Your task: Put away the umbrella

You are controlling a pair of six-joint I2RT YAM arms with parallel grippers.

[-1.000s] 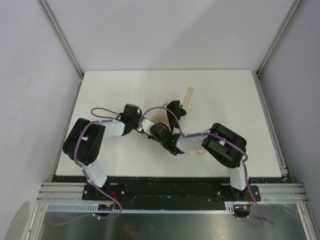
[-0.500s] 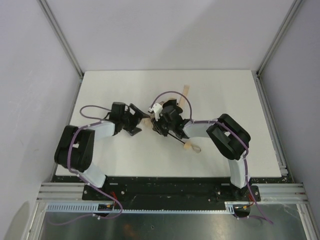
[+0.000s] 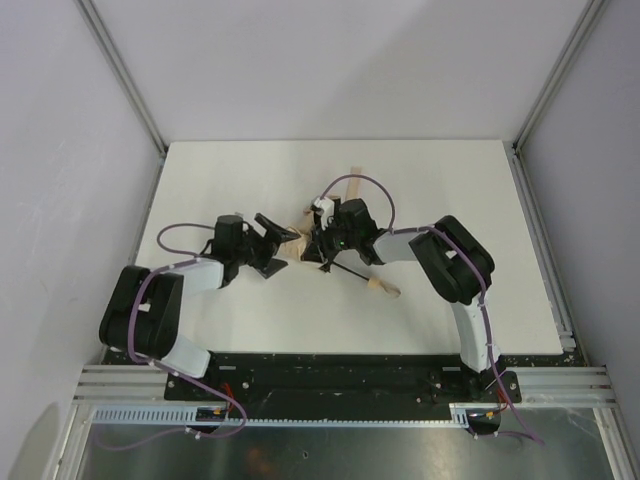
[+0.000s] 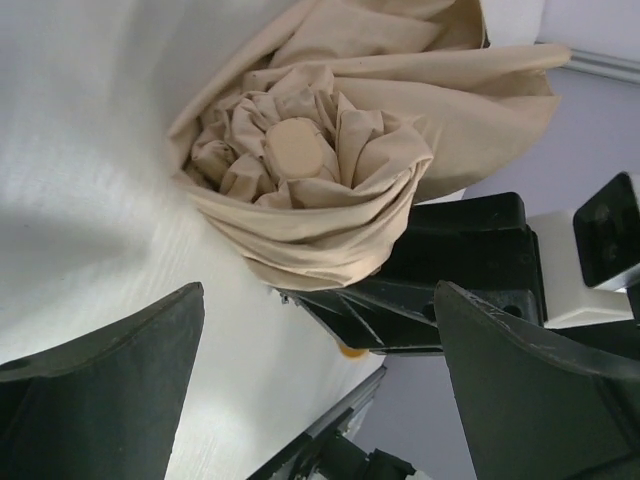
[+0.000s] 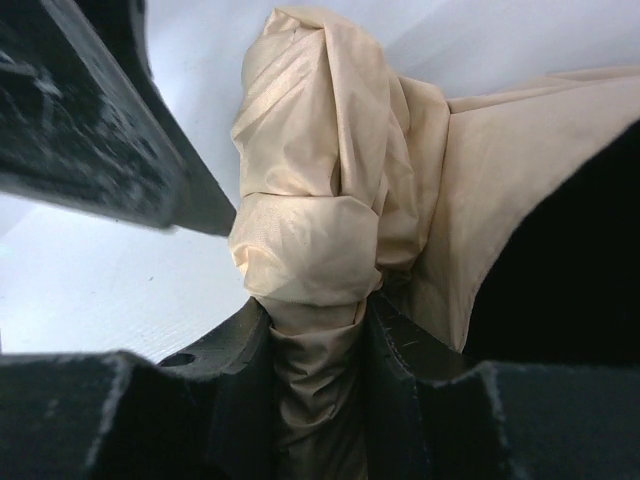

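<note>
1. The left pincer is held released, its jaws spread wide with nothing between them.
2. Just ahead of those spread jaws the umbrella is found. Its bunched beige canopy and round end cap are pointed straight at the left pincer but are not touched by it.
3. The right pincer is clenched on the canopy cloth, which is pinched between its fingers. Whether the shaft inside is also caught cannot be told.
4. Behind the right pincer the thin black shaft is stretched out, ended by the wooden handle, which appears to be rested on the table.
5. The risk is judged to lie in the hold. If only loose cloth is gripped, the folds could be dragged out when the left pincer is pushed in, and the canopy could be unfurled. If the left jaws are closed off-centre, the cap could be missed and the bundle shoved aside. The extended shaft could be levered against the table and bent.
</note>
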